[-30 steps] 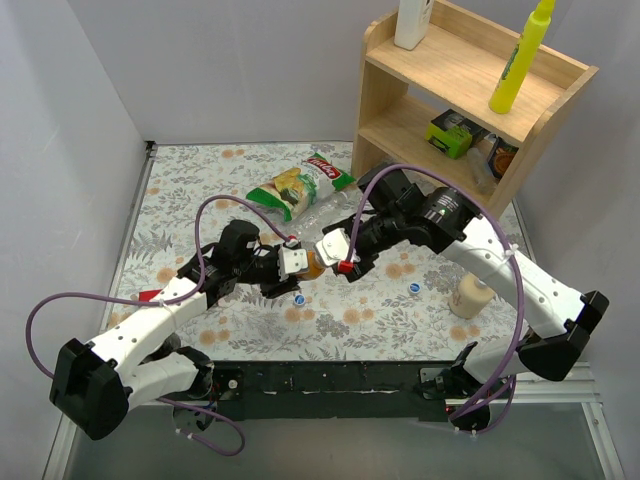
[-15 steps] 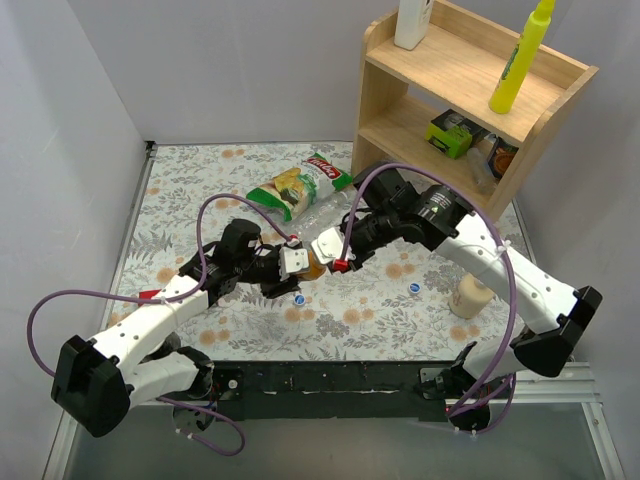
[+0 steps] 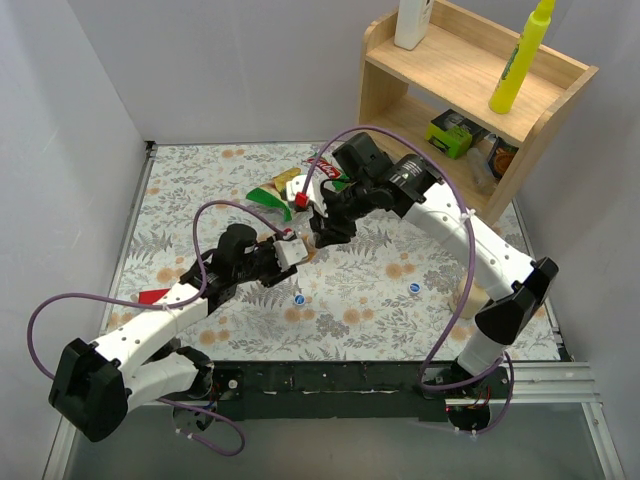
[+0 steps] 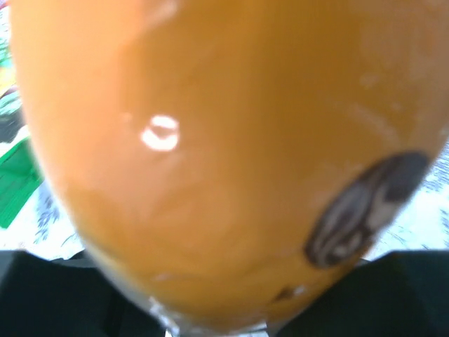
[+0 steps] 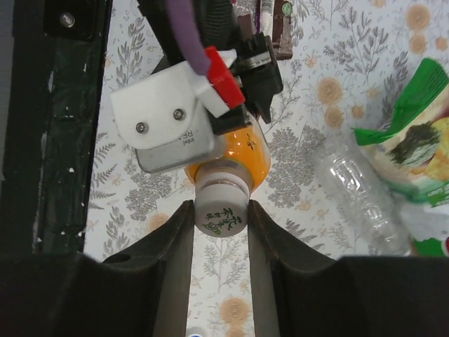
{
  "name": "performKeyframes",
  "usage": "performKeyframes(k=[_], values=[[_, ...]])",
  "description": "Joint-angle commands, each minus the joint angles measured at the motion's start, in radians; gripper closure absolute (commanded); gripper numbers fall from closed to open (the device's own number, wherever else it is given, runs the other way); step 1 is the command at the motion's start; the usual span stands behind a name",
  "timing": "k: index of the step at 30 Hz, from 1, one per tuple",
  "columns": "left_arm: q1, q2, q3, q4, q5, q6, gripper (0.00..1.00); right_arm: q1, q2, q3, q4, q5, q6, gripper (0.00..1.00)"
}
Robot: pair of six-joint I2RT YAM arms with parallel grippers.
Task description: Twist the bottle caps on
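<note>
My left gripper [image 3: 292, 252] is shut on the small bottle of orange liquid [image 3: 311, 248], which fills the left wrist view [image 4: 224, 154]. The whitish-green cap [image 5: 220, 210] sits on the bottle's neck. My right gripper [image 5: 220, 216] is shut on that cap, with one finger touching each side; from above it [image 3: 318, 236] stands over the bottle. Two blue caps [image 3: 299, 298] [image 3: 414, 288] lie on the mat. One clear bottle [image 5: 358, 189] lies beside the snack bag; the other clear bottle is hidden.
A green snack bag [image 3: 283, 186] lies behind the grippers. A wooden shelf [image 3: 400, 110] stands at the back right with a tall yellow bottle [image 3: 520, 60], a white bottle [image 3: 412, 20] and a green box [image 3: 450, 133]. A red scrap [image 3: 153, 296] lies left.
My right arm has swung back and to the left and turned its wrist, with the cap still between its fingers. The left gripper and orange bottle have shifted slightly back.
</note>
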Motion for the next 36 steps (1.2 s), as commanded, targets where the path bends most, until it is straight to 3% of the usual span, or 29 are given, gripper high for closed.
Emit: performKeyframes(k=[1, 6, 16, 24, 25, 27, 28, 29, 32, 36], values=[[-0.028, -0.080, 0.011, 0.306, -0.070, -0.054, 1.00, -0.039, 0.071, 0.016, -0.008, -0.072, 0.248, 0.99], [-0.051, -0.081, -0.007, 0.351, -0.236, -0.061, 1.00, -0.128, 0.113, -0.039, 0.029, -0.119, 0.547, 0.99], [-0.054, -0.061, 0.006, 0.278, -0.251, -0.107, 1.00, -0.131, 0.133, -0.016, 0.047, -0.080, 0.635, 0.99], [-0.054, -0.073, -0.007, 0.236, -0.217, -0.091, 1.00, -0.147, 0.140, 0.013, 0.049, -0.056, 0.614, 0.99], [-0.054, -0.073, -0.012, 0.215, -0.209, -0.087, 1.00, -0.157, 0.142, 0.046, 0.043, -0.048, 0.609, 0.94], [-0.054, -0.067, -0.009, 0.172, -0.174, -0.087, 1.00, -0.171, 0.143, 0.092, 0.039, -0.049, 0.567, 0.60], [-0.054, -0.062, -0.003, 0.120, -0.160, -0.087, 1.00, -0.184, 0.146, 0.123, 0.018, -0.062, 0.553, 0.21], [-0.054, -0.050, 0.006, 0.098, -0.150, -0.099, 1.00, -0.191, 0.148, 0.205, 0.001, -0.086, 0.527, 0.07], [-0.054, -0.015, 0.031, 0.002, -0.116, -0.105, 1.00, -0.217, 0.101, 0.249, -0.002, -0.160, 0.447, 0.07], [-0.049, -0.007, 0.045, -0.032, -0.107, -0.120, 1.00, -0.237, -0.047, 0.071, 0.049, -0.290, 0.289, 0.07]])
